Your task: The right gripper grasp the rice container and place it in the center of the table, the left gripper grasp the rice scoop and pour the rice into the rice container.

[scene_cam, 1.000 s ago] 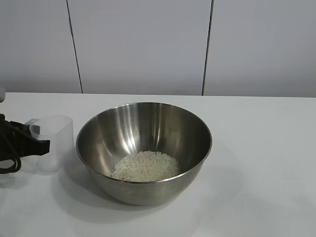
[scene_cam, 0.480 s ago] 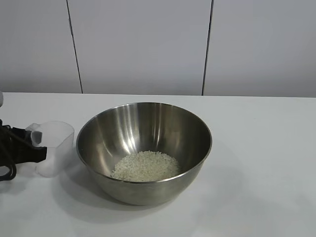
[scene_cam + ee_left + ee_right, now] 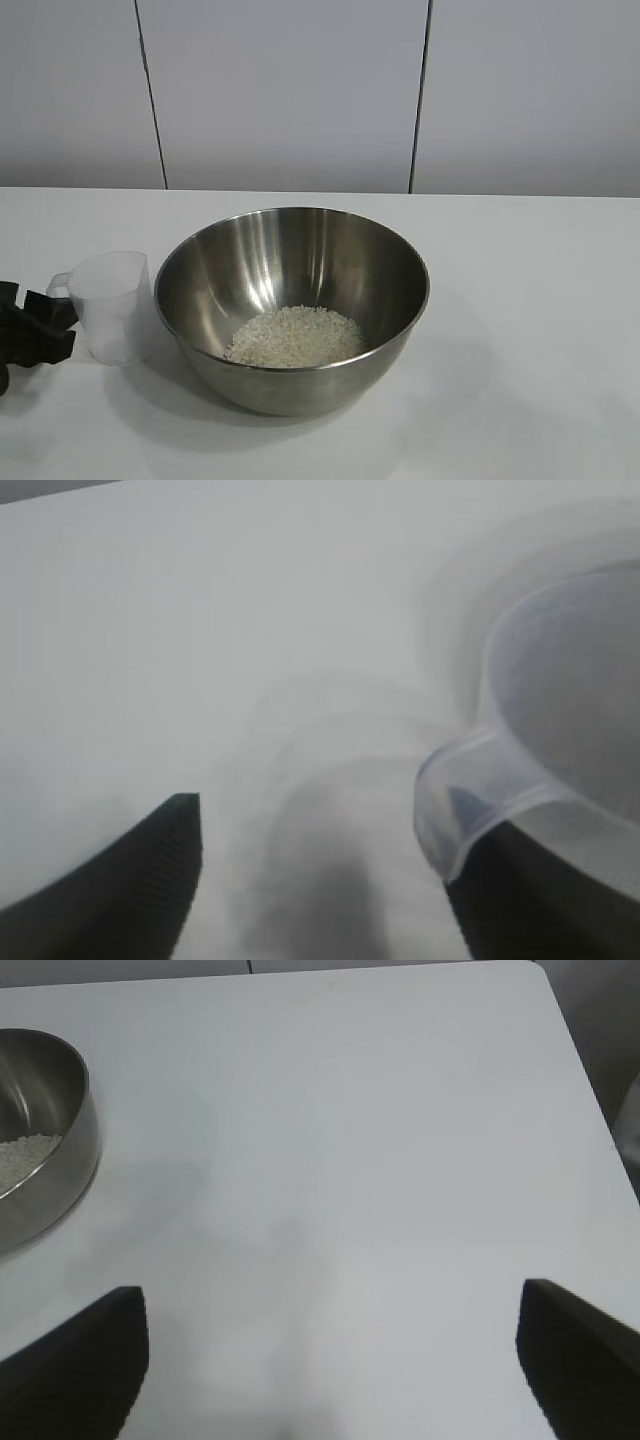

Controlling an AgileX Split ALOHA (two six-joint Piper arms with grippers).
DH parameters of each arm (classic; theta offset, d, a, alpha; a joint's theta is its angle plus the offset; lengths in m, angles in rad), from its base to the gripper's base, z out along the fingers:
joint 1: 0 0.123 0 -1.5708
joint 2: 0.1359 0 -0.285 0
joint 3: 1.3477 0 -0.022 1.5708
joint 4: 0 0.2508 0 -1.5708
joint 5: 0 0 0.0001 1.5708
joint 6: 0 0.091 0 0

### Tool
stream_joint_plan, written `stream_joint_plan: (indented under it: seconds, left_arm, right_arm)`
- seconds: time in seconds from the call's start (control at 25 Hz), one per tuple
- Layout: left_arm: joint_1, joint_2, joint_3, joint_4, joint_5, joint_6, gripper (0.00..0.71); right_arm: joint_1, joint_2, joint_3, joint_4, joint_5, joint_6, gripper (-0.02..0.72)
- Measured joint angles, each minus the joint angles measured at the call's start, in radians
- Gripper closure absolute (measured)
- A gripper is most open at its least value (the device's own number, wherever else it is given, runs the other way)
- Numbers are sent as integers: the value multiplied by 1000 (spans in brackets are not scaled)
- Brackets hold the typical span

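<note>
Wrapping up: rice (image 3: 296, 336) in rice container (image 3: 291, 306), rice scoop (image 3: 113, 305) upright left; left gripper (image 3: 40, 325) jaws apart beside its handle, right gripper (image 3: 330, 1370) jaws wide. Next: retract left arm.

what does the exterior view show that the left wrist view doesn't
Only the exterior view shows the steel bowl with the rice heaped inside and the grey wall panels behind. Only the left wrist view shows the left gripper from behind, its fingers spread, one of them behind the cup's handle. Both show the clear measuring cup standing upright on the white table.

Glossy steel rice container (image 3: 291, 290), translucent plastic rice scoop (image 3: 113, 305), smooth matt table (image 3: 520, 330)
</note>
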Motion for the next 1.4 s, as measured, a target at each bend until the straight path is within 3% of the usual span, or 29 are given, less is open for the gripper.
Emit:
stream_joint_plan:
  seconds: [0.16, 0.44, 0.76, 0.88, 1.04, 1.16, 1.4]
  left_arm:
    - [0, 0, 46, 7, 0, 1, 112]
    - [0, -42, 127, 51, 0, -58, 106]
    - [0, -205, 160, 75, 3, -70, 106]
    - [0, -290, 141, 87, 91, -57, 107]
    - [0, -440, 81, 124, 264, -51, 134]
    - [0, -573, -5, 154, 478, -51, 144]
    - [0, -785, -339, 170, 1186, -161, 147]
  right_arm:
    - [0, 0, 0, 0, 0, 0, 10]
    - [0, 0, 0, 0, 1, 0, 10]
    - [0, 0, 0, 0, 1, 0, 10]
    - [0, 0, 0, 0, 1, 0, 10]
    - [0, 0, 0, 0, 1, 0, 10]
    - [0, 0, 0, 0, 1, 0, 10]
    - [0, 0, 0, 0, 0, 0, 10]
